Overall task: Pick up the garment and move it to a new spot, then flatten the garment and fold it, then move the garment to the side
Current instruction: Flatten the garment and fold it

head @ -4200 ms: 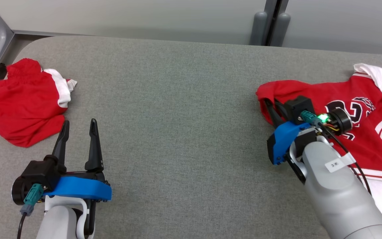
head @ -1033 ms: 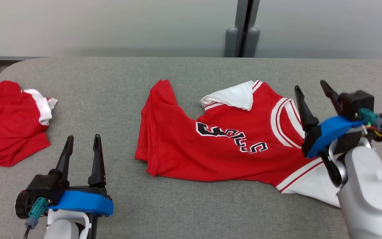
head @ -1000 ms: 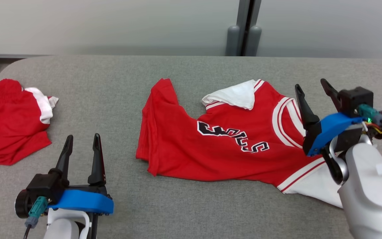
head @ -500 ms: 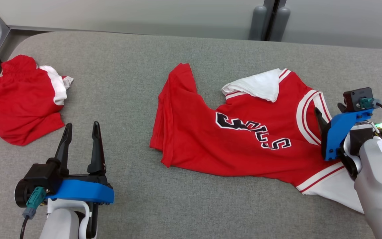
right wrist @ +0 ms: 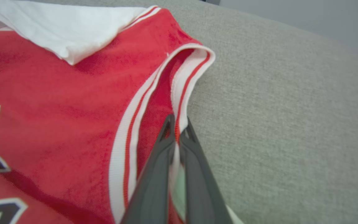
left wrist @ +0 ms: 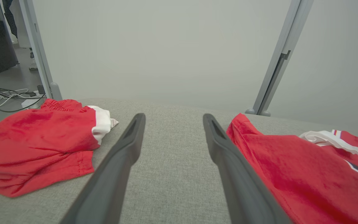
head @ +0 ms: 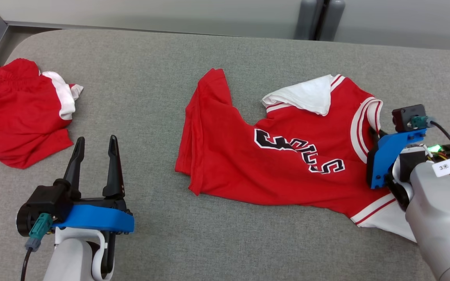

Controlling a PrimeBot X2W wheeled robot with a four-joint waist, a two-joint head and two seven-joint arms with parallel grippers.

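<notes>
My left gripper (head: pixel 95 139) has two long, dark, tapering fingers on a black block, mounted to a bright blue bracket (head: pixel 92 221). A teal connector (head: pixel 39 230) with a black cable (head: pixel 24 269) plugs in beside it, above my pale grey forearm (head: pixel 68 261). My right gripper (right wrist: pixel 178 123) has the same blue bracket, teal plug and cable, plus a green light (head: pixel 434 148) and a white label (head: pixel 449 166) marked with a 3.

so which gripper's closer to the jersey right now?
Right. The right gripper is shut on the striped white trim at the jersey edge. The left gripper is open, clear of the jersey, off its left side.
</notes>
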